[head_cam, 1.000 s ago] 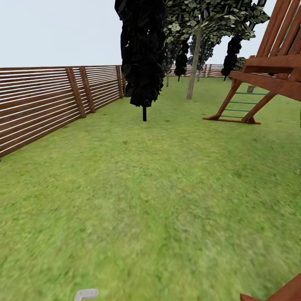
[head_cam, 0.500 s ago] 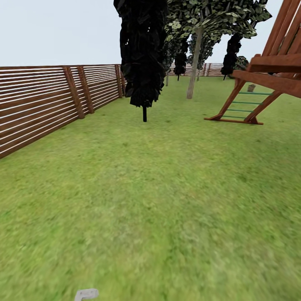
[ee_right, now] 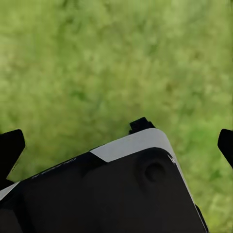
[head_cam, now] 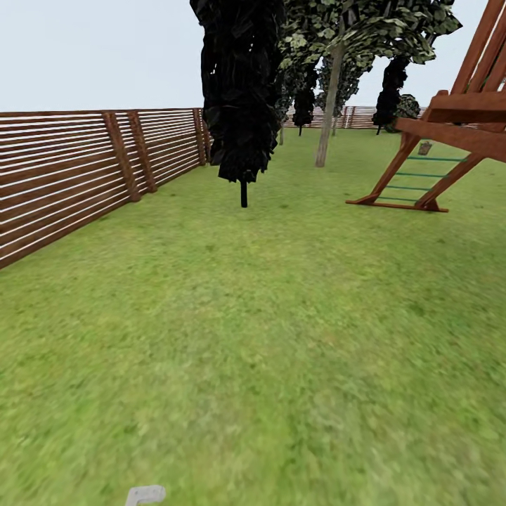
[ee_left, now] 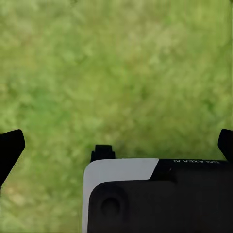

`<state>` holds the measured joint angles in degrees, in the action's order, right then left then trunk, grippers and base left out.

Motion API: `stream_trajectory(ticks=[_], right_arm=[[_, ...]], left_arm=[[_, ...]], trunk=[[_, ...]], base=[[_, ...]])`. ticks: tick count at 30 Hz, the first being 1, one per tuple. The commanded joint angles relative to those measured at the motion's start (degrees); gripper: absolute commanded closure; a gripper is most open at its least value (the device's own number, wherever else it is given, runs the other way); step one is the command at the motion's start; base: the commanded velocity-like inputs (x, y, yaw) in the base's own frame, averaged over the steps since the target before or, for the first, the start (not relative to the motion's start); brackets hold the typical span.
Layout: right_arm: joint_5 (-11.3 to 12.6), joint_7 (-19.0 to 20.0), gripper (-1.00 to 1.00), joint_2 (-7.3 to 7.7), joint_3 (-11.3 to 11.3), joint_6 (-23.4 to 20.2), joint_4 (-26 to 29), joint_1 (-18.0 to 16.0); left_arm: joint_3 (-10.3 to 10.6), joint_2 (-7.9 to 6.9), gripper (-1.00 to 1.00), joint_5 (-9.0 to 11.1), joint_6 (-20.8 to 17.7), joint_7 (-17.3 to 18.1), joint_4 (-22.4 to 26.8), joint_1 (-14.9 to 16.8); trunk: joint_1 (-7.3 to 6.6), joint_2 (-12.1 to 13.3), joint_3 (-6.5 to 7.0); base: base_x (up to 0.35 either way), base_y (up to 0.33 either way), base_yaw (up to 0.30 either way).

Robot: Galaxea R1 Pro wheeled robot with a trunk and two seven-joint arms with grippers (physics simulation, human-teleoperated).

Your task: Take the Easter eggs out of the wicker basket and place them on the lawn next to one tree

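Robot in transit on the lawn; eggs and wicker basket not visible, location cannot be told. Grey-trunked tree at upper centre-right of the head view, behind the dark cypress. Slat fence on the left, wooden play frame upper right. Left gripper and right gripper: jaws spread wide, nothing between, grass beneath. Judgement: eggs likely light, hard, smooth and rounded, prone to slip; grip each across its widest middle, gently. Basket looks stiff; leave it in place.
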<state>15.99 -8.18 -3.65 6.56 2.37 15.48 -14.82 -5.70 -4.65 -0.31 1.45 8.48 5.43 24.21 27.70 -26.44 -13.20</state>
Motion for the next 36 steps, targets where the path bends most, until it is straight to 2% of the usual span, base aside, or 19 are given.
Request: stream_trajectory(ticks=[1,12,21,36], right_arm=[[0.5,0.0,-1.0,-0.04,0.2,0.3,0.0,0.0],[1.1,-0.1,-1.0,-0.04,0.4,0.2,0.0,0.0],[1.1,-0.1,-1.0,-0.12,0.3,0.2,0.0,0.0],[1.0,-0.1,-1.0,-0.57,0.3,0.3,0.0,0.0]], left_arm=[[-0.4,-0.01,-1.0,-0.1,0.1,0.3,-0.1,0.0],[-0.4,-0.01,-1.0,-0.1,0.2,0.3,-0.1,0.0],[-0.4,0.02,-1.0,-0.1,0.2,0.3,-0.1,0.0],[-0.4,0.03,-1.0,-0.1,0.2,0.3,-0.1,0.0]], trunk=[[0.06,-0.1,-0.09],[0.06,-0.1,-0.09],[0.06,-0.1,-0.09],[0.06,-0.1,-0.09]], base=[[0.329,0.0,0.0],[0.329,0.0,-0.006],[0.329,0.0,-0.188],[0.33,0.0,-0.01]])
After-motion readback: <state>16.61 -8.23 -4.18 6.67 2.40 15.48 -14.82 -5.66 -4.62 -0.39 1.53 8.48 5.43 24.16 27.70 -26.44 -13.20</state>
